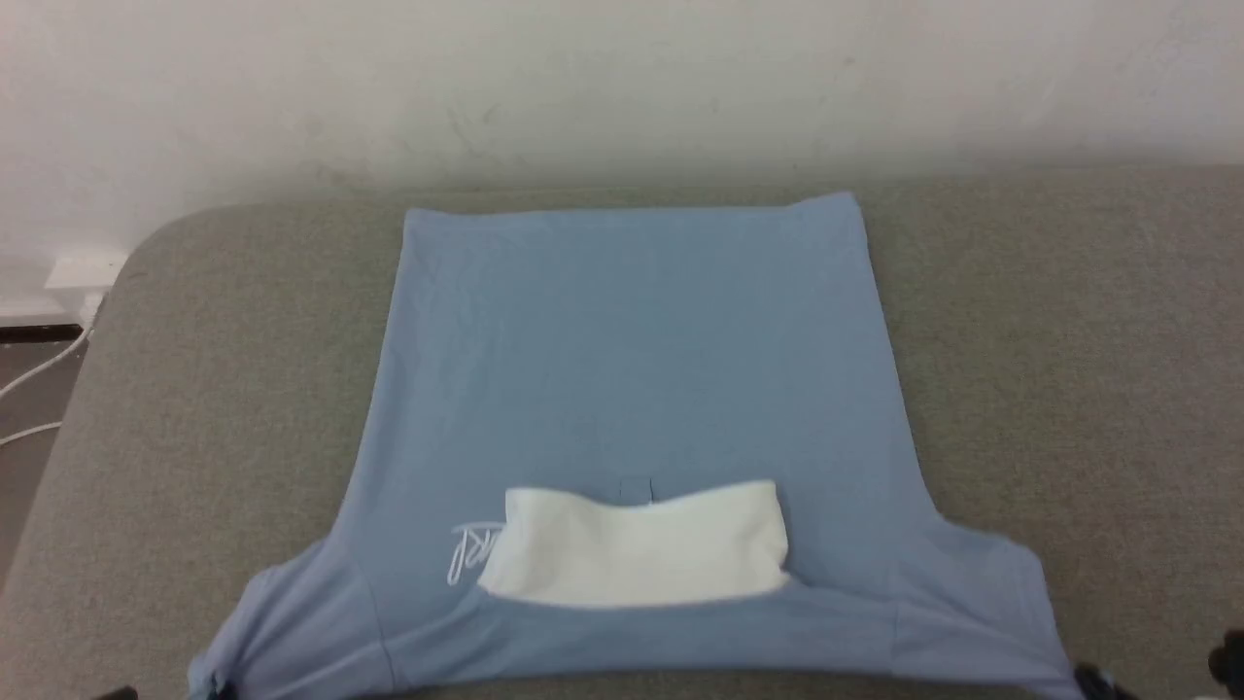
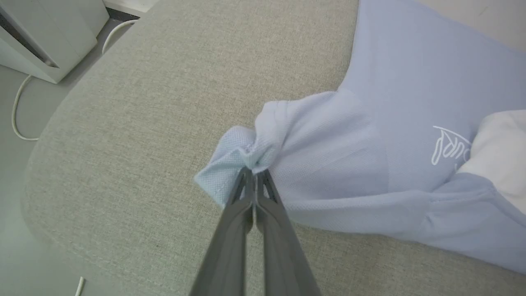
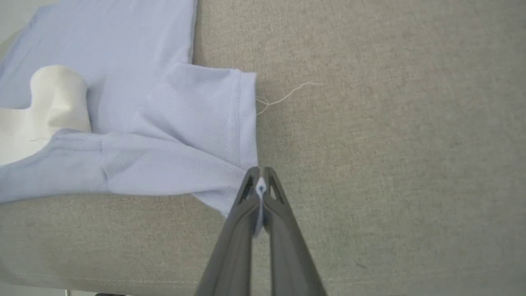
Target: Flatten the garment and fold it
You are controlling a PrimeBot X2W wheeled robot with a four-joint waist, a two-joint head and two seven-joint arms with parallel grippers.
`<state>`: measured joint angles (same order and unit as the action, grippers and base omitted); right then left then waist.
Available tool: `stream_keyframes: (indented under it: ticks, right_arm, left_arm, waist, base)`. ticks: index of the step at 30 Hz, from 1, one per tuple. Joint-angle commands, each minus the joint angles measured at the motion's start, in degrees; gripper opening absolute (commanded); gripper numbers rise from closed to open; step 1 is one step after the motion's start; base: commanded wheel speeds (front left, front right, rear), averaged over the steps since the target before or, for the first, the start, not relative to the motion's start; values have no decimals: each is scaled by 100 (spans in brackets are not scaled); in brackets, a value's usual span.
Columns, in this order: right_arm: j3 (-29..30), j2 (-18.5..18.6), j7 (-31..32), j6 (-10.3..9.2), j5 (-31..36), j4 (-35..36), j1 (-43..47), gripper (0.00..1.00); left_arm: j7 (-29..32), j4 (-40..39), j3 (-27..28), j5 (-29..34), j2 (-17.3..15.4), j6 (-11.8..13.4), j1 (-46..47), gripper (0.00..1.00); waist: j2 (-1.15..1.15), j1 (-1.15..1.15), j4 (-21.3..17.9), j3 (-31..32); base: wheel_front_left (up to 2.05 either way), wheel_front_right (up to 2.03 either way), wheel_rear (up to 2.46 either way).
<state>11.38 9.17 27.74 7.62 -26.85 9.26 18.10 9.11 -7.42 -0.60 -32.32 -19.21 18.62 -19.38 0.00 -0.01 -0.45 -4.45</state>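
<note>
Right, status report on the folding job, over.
Left gripper shut on bunched left sleeve. Right gripper shut on right sleeve corner. Blue top spread flat on grey cushion, not yet folded. Loose thread beside right sleeve.

The garment [image 1: 632, 369] lies spread in the middle of the worktop [image 1: 1069, 340], its hem at the far side towards the wall [image 1: 622, 87], its shoulders along the near edge. The hood part [image 1: 637, 549] lies on the chest, near and central, with the logo [image 1: 473, 549] just left of it. At the near left the left hand [image 2: 254, 174] pinches the left sleeve [image 2: 312, 156]; at the near right the right hand [image 3: 259, 181] pinches the right sleeve [image 3: 197, 123]. A loose thread [image 3: 287, 95] lies just right of that sleeve. A cable [image 1: 39, 374] runs on the floor, far left.
</note>
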Motion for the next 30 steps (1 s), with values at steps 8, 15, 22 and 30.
stream_keyframes:
  ticks: [8, 15, 22, 30]
  right_arm:
    - [319, -580, 1086, -13, 257, 96, 492, 100]
    - [368, -543, 447, -13, 4, 589, -445, 100]
    - [531, -150, -398, -13, -25, -841, -2556, 100]
    - [503, 571, -881, -13, -13, -3519, -5250, 100]
  left_arm:
    - [98, -7, -125, -169, 245, 107, -366, 0]
    - [-278, 3, -218, -60, 333, 6, -49, 0]
    - [-519, -163, -381, 74, 397, -80, 366, 0]
    - [-820, -229, -678, 173, 593, -259, 942, 0]
  waist:
    - [0, 1, 131, -157]
    - [0, 1, 254, -321]
    - [0, 1, 536, -852]
    - [0, 1, 1158, -1530]
  base:
    - [0, 0, 0]
    - [0, 0, 0]
    - [0, 0, 0]
    - [0, 0, 0]
